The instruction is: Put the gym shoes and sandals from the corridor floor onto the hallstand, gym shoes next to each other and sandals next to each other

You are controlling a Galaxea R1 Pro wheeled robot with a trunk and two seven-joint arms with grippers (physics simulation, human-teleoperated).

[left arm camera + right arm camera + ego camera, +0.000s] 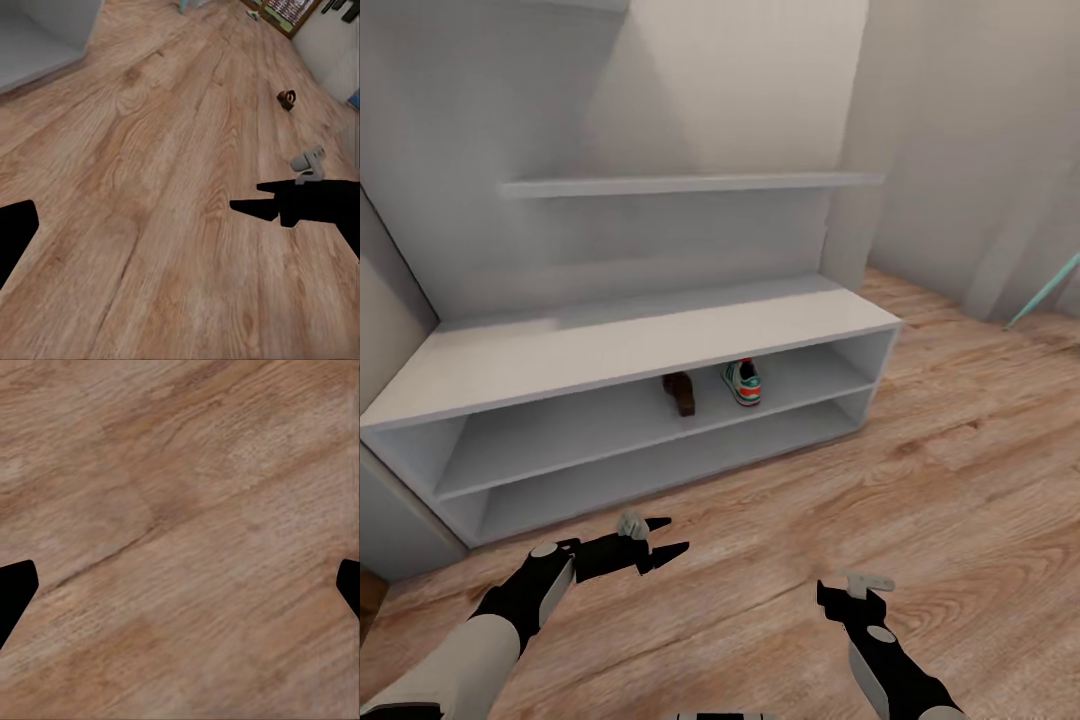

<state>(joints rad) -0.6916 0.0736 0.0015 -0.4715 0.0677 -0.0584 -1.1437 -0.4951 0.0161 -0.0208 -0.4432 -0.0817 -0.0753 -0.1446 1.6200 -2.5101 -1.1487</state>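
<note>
Hallstand with one gym shoe and one sandal side by side on its upper open shelf, toward the right end. Another sandal lies far off on the corridor floor. Left gripper and right gripper hover spread and empty, apparently free for the next pickup.

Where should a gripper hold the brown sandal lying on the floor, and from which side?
Probably the toe strap of the sandal: it arches above the flat footbed, giving an edge to pinch. Come from above. It looks small here, so its heading is unclear.
</note>
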